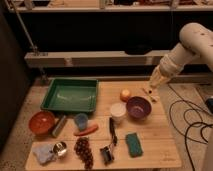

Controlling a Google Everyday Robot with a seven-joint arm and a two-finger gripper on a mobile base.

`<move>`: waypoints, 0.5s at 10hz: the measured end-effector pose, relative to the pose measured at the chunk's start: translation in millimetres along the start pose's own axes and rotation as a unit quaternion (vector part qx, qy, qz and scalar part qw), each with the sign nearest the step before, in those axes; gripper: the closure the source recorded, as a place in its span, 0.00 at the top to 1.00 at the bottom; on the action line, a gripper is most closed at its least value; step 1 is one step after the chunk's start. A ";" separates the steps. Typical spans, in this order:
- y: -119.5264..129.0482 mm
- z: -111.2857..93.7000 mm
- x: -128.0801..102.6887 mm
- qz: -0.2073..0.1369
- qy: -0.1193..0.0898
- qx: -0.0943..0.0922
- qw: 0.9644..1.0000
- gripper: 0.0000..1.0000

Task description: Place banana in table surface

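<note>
The banana is a small pale-yellow piece at the far right edge of the wooden table surface, just right of the purple bowl. My gripper hangs at the end of the white arm, directly above the banana. I cannot tell how close it is or whether it touches the banana.
A green tray stands at the back left. A round orange fruit, white cup, blue cup, carrot piece, orange bowl, grapes, black tool and green sponge fill the table. Cables lie on the floor at right.
</note>
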 end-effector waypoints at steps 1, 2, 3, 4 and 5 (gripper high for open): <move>-1.8 1.8 -3.5 -0.003 -0.002 0.000 1.000 0.00; -1.4 1.7 -3.2 -0.003 -0.002 -0.001 1.000 0.00; -1.0 1.1 -2.4 -0.002 -0.002 0.000 1.000 0.00; -0.8 1.0 -2.1 -0.002 -0.002 0.000 1.000 0.00; -2.0 2.0 -4.0 -0.003 -0.002 -0.001 1.000 0.00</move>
